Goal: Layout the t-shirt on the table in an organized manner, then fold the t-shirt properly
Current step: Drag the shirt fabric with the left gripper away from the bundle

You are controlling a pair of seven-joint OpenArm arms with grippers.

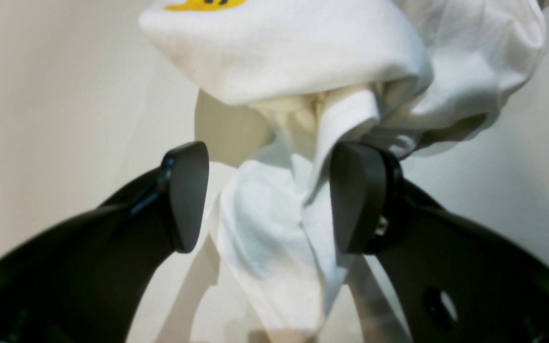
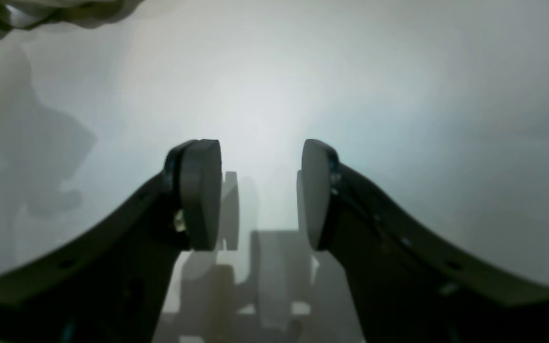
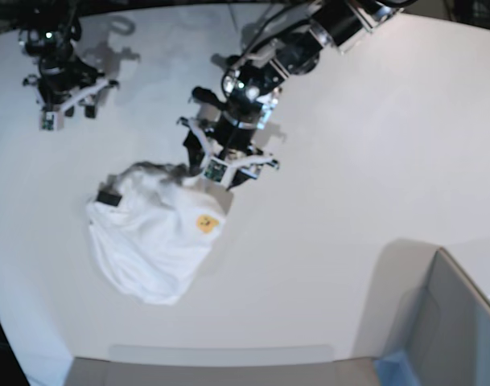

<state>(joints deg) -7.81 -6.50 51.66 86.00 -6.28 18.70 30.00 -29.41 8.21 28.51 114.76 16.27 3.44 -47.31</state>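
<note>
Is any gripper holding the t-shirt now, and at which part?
Neither. Left gripper stands open around a bunched fold of the t-shirt; right gripper is open over bare table.

Bare tabletop (image 3: pixel 349 161) all around right tool (image 2: pixel 260 190); crumpled shirt (image 3: pixel 152 241) bunched between left tool's (image 1: pixel 267 195) spread pads; grey box (image 3: pixel 458 330) blocking one near corner.

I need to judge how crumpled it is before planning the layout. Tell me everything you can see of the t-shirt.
The t-shirt is white cloth, bunched in a rumpled heap on the white table, not spread flat. A small yellow-orange patch shows on top and a small black label at its upper left edge. The front print is hidden. A twisted fold of cloth lies between the open fingers of the left tool, against one pad; no grip is closed yet.
</note>
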